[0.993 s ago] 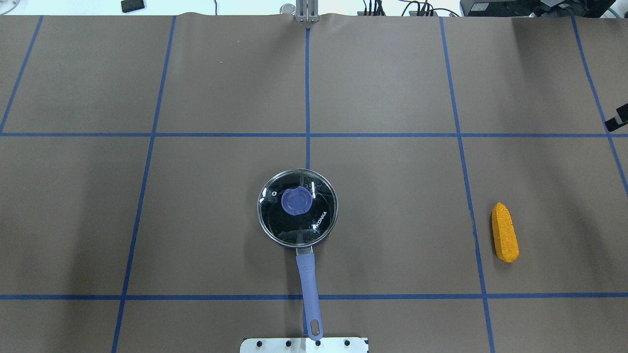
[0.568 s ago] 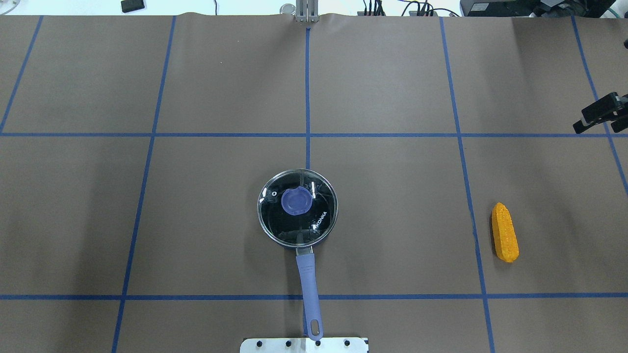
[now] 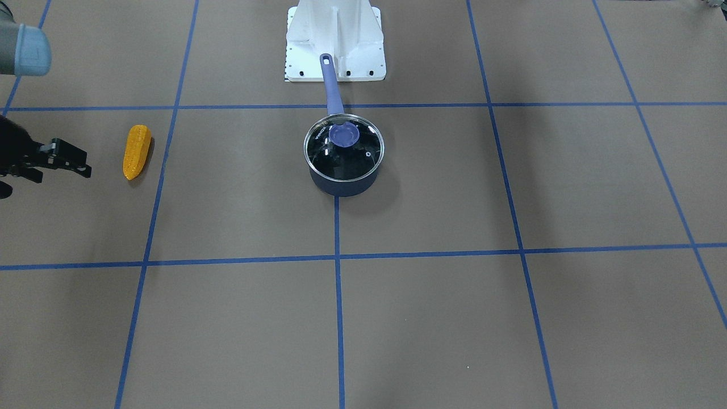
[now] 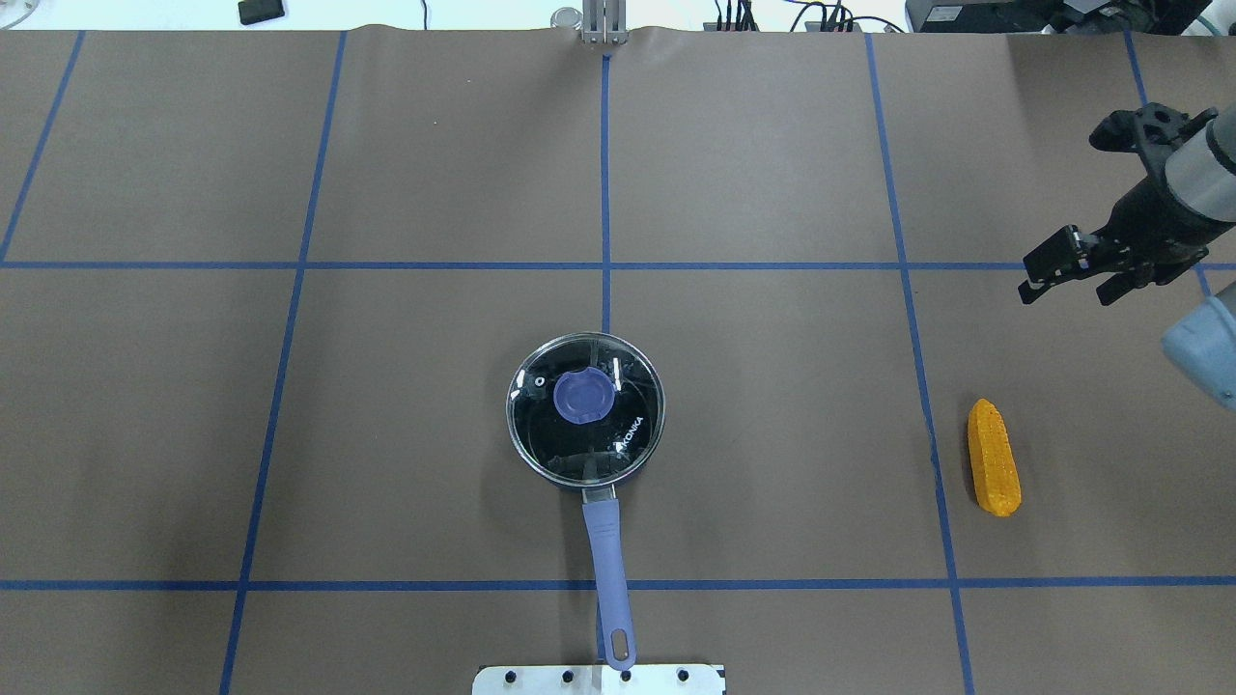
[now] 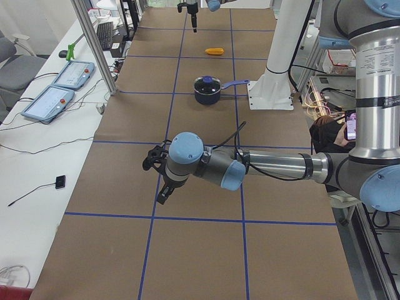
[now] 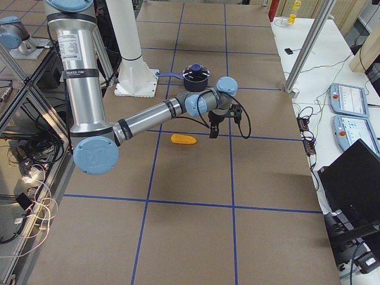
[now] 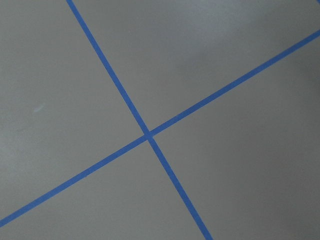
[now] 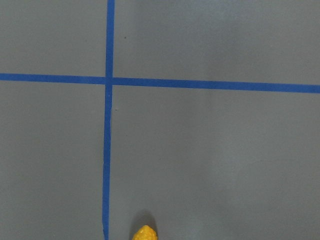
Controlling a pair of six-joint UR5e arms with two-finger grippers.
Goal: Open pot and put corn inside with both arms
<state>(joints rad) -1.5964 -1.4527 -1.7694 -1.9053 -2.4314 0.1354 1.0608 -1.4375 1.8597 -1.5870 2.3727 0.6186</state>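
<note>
Lying on its side on the brown table [image 4: 435, 174], the corn [image 4: 994, 458] sits well apart from the pot [image 4: 585, 425], off to the robot's right. Its tapered end points away from the robot's base. You should expect it to be light and stiff, most likely hollow plastic, and its bumpy kernels should give the pads some bite. Because the body is round, it may roll if you press it off-centre. Take it across the thick middle, closing on the two long flanks rather than on the narrow tip.

The pot stands near the table's middle with its glass lid [image 4: 618, 439] still seated and its handle [image 4: 608, 560] pointing back at the base. Treat that lid as the heavier, breakable part: smooth glass with a metal rim offers no purchase, so the violet knob [image 4: 583, 396] at its centre is the place to pinch, and you will want to lift it straight up.

Your right gripper [image 4: 1064, 290] hangs with its fingers spread and nothing between them, beyond the corn and clear of it. The left gripper [image 5: 161, 181] shows only in the side view, over bare table far from the pot, and you cannot tell from there whether it is spread or closed
</note>
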